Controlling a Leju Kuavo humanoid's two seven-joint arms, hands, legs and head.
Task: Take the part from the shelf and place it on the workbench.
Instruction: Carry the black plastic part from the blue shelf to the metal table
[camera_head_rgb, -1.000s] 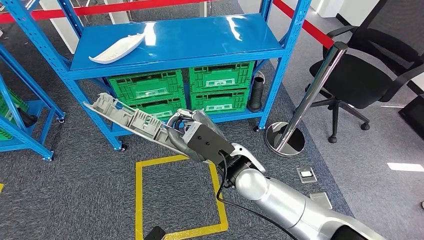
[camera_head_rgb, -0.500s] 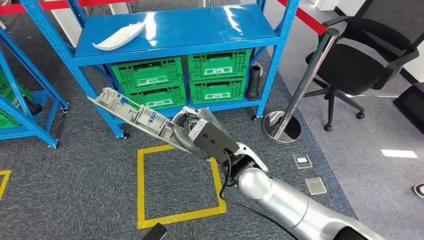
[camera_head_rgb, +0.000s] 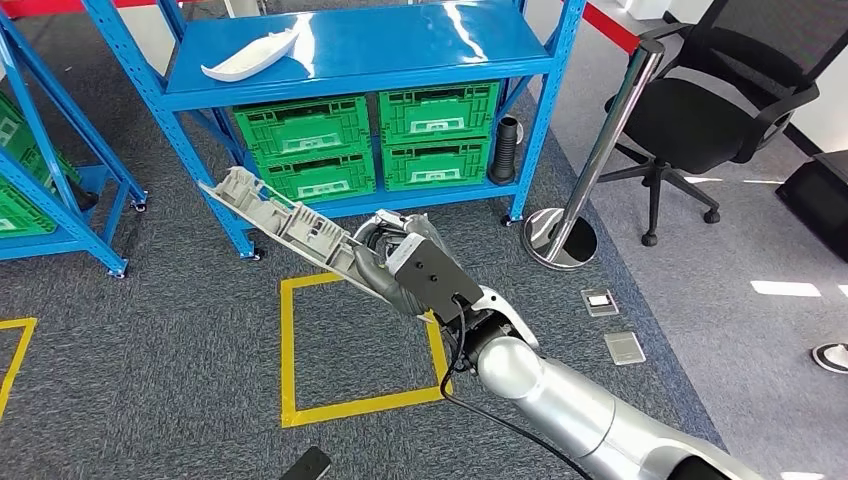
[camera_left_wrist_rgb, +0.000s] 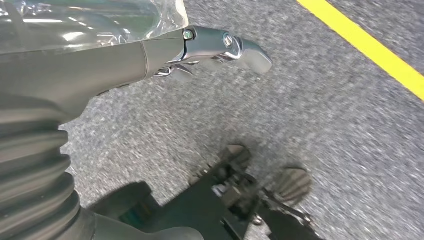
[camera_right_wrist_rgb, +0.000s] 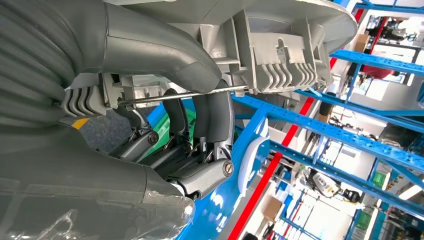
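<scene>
The part (camera_head_rgb: 285, 224), a long grey moulding with ribs and clips along its upper face, is off the shelf (camera_head_rgb: 360, 55) and held in the air over the carpet, slanting up and away from the right hand (camera_head_rgb: 405, 265) toward the shelf's lower left post. That hand is clamped on the part's near end; in the right wrist view its thumb lies across one face while the dark fingers (camera_right_wrist_rgb: 212, 117) curl up against the clip side, so the part (camera_right_wrist_rgb: 260, 45) sits firmly pinched between them. The left hand (camera_left_wrist_rgb: 220, 47) hangs low above the carpet, its fingers stretched out open. A second, white part (camera_head_rgb: 250, 58) lies on the shelf top near its left end, untouched. Under it are four green crates (camera_head_rgb: 365, 140) in two stacks, with a black ribbed tube (camera_head_rgb: 505, 150) standing beside them. On the floor below the held part is a yellow taped square (camera_head_rgb: 355, 345); to the right stand a chrome post (camera_head_rgb: 590, 165) and a black chair (camera_head_rgb: 720, 110). Judging from this, the pick is done and the carry is in hand: no workbench is in sight, so reaching it and setting the part down are all left to do.
</scene>
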